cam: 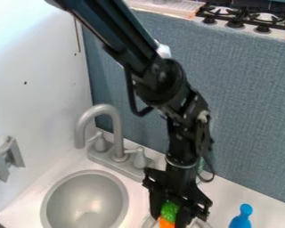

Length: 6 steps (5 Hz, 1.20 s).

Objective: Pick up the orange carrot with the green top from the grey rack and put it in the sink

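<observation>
My gripper (168, 212) hangs down at the bottom of the view, right of the sink bowl. It is shut on a toy with a green top (169, 211) and an orange lower part (166, 223), which stands roughly upright between the two black fingers. The toy's lower end is cut off by the view's bottom edge. Around and below the gripper, parts of a grey metallic rim (199, 223) show; the rest of that item is hidden or out of view.
Left of the gripper is a round grey sink bowl (85, 201), with a tall faucet (112, 116) and two handles behind it. A blue pin-shaped toy (242, 217) stands at the lower right. A blue-grey partition (246, 102) rises behind the counter; a stove (243, 18) is beyond it.
</observation>
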Each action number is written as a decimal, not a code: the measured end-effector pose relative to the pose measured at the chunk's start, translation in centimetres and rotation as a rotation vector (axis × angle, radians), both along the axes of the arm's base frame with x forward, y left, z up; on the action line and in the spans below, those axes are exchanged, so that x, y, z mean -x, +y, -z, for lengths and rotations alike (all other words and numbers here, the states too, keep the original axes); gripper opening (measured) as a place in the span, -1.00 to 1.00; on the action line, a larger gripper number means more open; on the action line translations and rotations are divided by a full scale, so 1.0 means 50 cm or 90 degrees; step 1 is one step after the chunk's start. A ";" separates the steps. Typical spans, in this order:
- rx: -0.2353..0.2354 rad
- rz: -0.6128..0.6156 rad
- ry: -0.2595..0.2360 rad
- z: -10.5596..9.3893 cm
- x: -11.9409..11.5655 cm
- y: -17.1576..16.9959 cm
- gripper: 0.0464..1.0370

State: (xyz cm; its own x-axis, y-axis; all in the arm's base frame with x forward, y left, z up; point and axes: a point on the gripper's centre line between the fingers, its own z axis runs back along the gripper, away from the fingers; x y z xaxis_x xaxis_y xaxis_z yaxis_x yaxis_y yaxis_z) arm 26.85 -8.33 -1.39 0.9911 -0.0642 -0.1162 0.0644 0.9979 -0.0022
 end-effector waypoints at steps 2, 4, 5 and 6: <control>-0.074 -0.087 0.061 0.032 0.078 0.104 0.19; -0.091 -0.076 0.131 0.102 0.120 0.174 0.19; -0.089 -0.073 0.117 0.128 0.109 0.173 0.19; -0.075 -0.055 0.120 0.160 0.111 0.162 0.19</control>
